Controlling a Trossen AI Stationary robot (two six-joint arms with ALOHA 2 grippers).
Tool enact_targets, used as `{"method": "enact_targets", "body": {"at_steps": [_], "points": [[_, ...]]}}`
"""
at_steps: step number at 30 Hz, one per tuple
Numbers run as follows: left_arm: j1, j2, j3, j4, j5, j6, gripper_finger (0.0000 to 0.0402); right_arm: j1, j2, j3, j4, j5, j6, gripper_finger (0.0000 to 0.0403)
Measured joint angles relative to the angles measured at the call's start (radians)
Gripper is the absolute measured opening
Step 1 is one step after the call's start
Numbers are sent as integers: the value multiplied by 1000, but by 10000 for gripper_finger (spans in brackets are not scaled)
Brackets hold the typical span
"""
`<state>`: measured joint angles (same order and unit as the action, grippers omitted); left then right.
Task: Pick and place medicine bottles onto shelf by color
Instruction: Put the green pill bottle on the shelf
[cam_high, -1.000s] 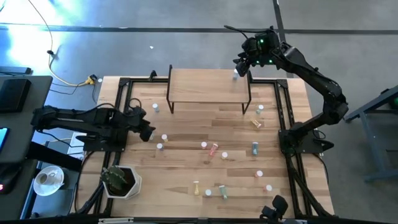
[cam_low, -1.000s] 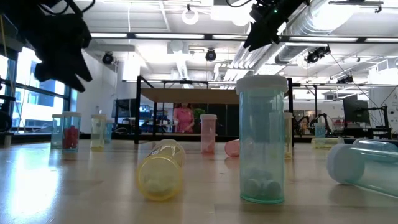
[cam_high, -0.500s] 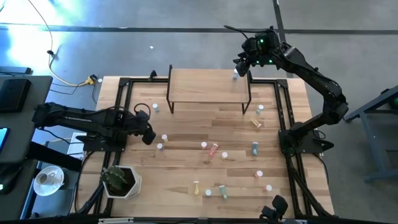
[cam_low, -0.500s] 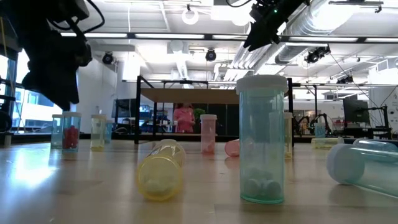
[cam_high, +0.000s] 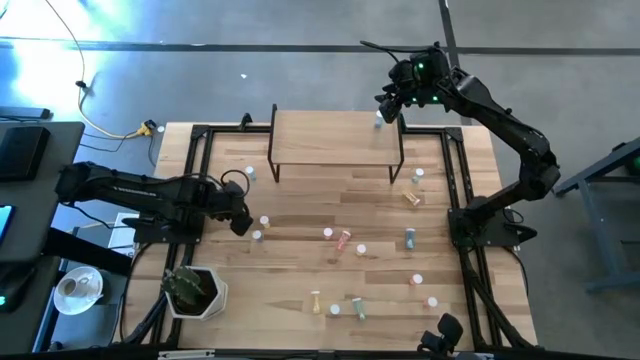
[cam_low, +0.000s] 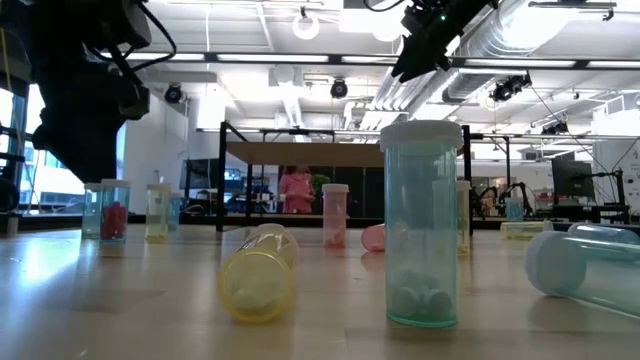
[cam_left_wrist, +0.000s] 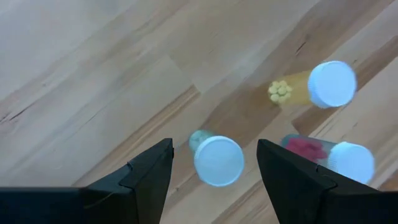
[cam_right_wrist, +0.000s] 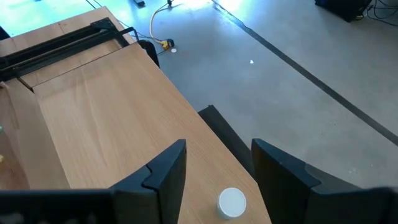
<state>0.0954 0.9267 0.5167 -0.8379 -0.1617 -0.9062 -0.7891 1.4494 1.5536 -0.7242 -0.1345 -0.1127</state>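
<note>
Light-wood worktop is dotted with medicine bottles, bare boards between them. Left claw is held spread above a green one; right claw is spread over a white-capped bottle at the shelf edge

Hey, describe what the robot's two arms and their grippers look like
Both arms are dark, nearly black, jointed links with thin black cables looping at the wrists. The left gripper ends in two flat, angular black fingers, as does the right gripper. A small green light glows on the right arm near its wrist.
</note>
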Motion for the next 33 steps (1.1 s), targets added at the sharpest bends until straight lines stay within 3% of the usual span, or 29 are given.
{"method": "enact_targets", "body": {"at_steps": [8,24,33], "points": [[0,53,0,1,1,-8,211,0,0,0,0,0,0,172],[-1,63,0,1,30,0,108,0,0,0,0,0,0,172],[3,63,16,-6,29,39,115,0,0,0,0,0,0,172]]}}
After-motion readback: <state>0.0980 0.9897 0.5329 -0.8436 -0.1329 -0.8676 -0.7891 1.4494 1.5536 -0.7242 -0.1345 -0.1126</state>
